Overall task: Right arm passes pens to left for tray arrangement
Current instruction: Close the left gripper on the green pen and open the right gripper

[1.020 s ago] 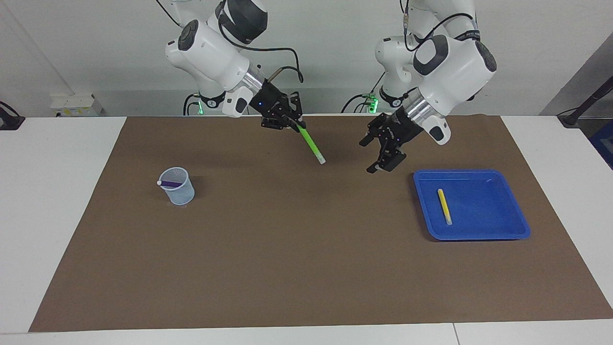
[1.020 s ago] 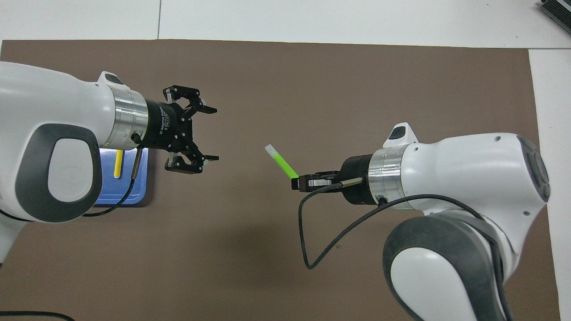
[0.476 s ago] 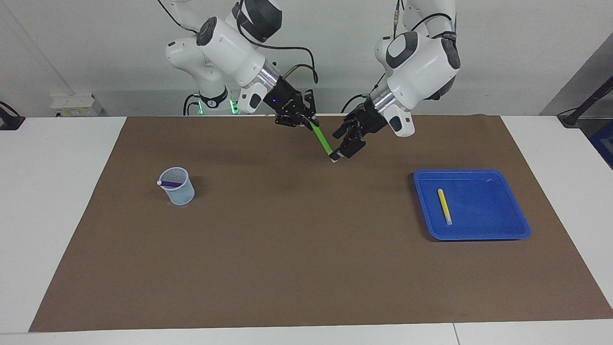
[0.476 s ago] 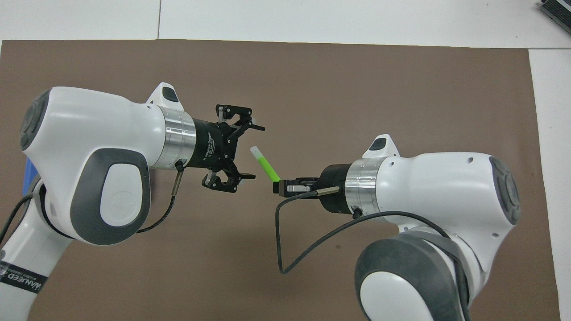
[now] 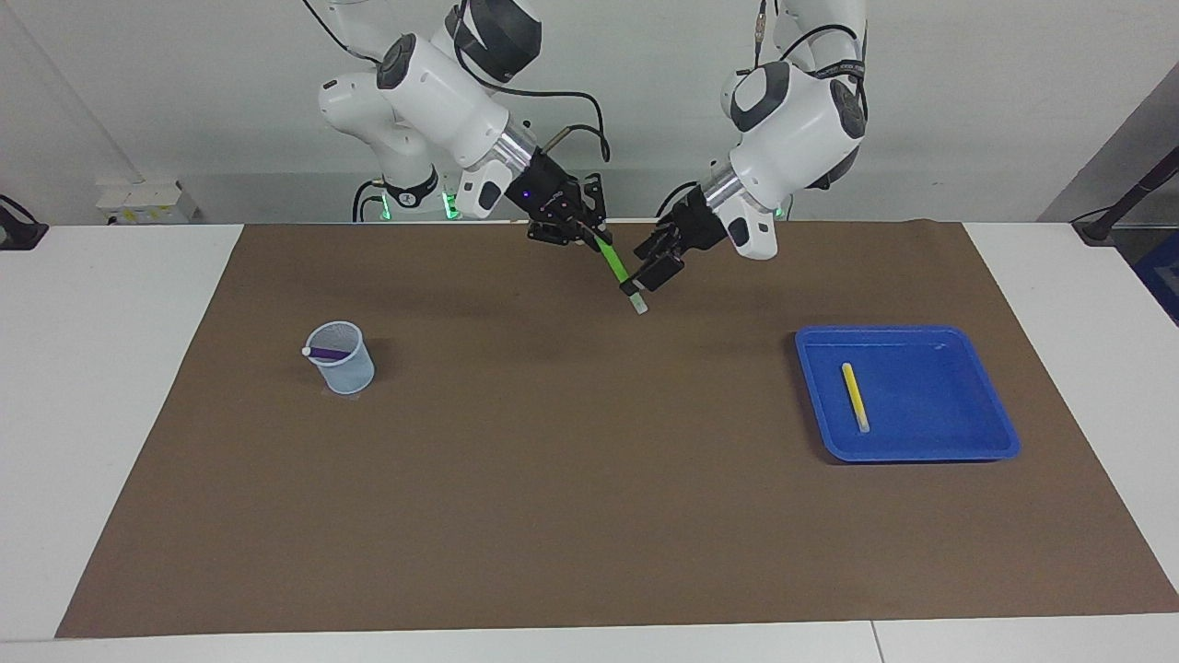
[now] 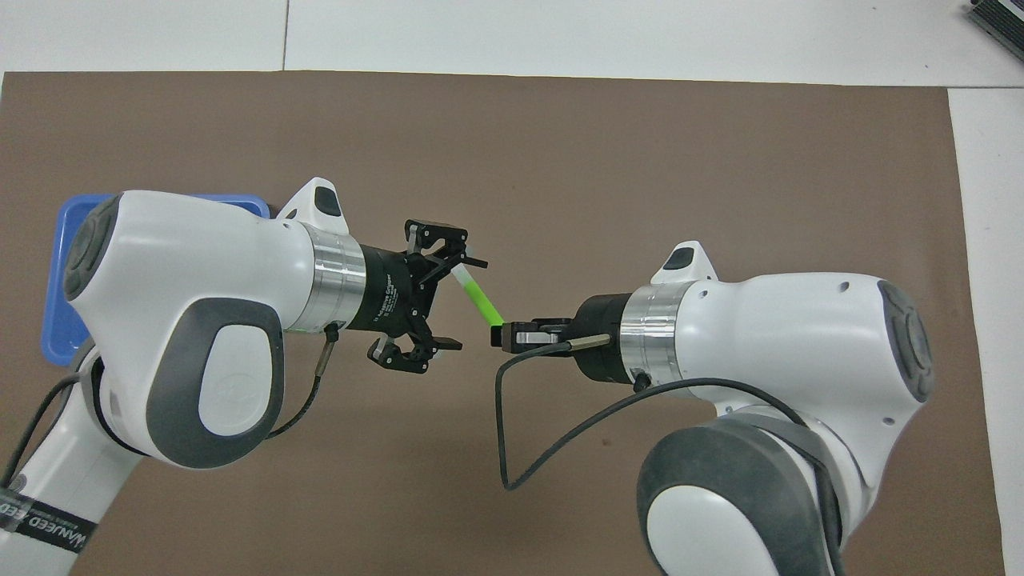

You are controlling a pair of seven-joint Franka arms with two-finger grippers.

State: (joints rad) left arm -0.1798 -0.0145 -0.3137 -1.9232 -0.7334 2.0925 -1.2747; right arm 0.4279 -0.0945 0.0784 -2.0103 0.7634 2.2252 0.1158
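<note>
My right gripper point(image 5: 578, 230) is shut on the upper end of the green pen point(image 5: 615, 270), which slants down over the mat near the robots. In the overhead view the green pen point(image 6: 482, 297) points from the right gripper point(image 6: 504, 334) toward my left gripper point(image 6: 464, 304). The left gripper point(image 5: 649, 269) is open, and its fingers straddle the pen's whitish end without closing on it. The yellow pen point(image 5: 855, 396) lies in the blue tray point(image 5: 958, 419) toward the left arm's end. The purple pen point(image 5: 327, 353) rests in a mesh cup.
The pale-blue mesh cup point(image 5: 345, 371) stands on the brown mat point(image 5: 553, 479) toward the right arm's end. In the overhead view the left arm hides most of the tray point(image 6: 58, 320). White table borders the mat.
The left arm swung from beside the tray over to the green pen, and its open fingers now straddle the pen's whitish end. The right gripper shifted toward it early on, then held still.
</note>
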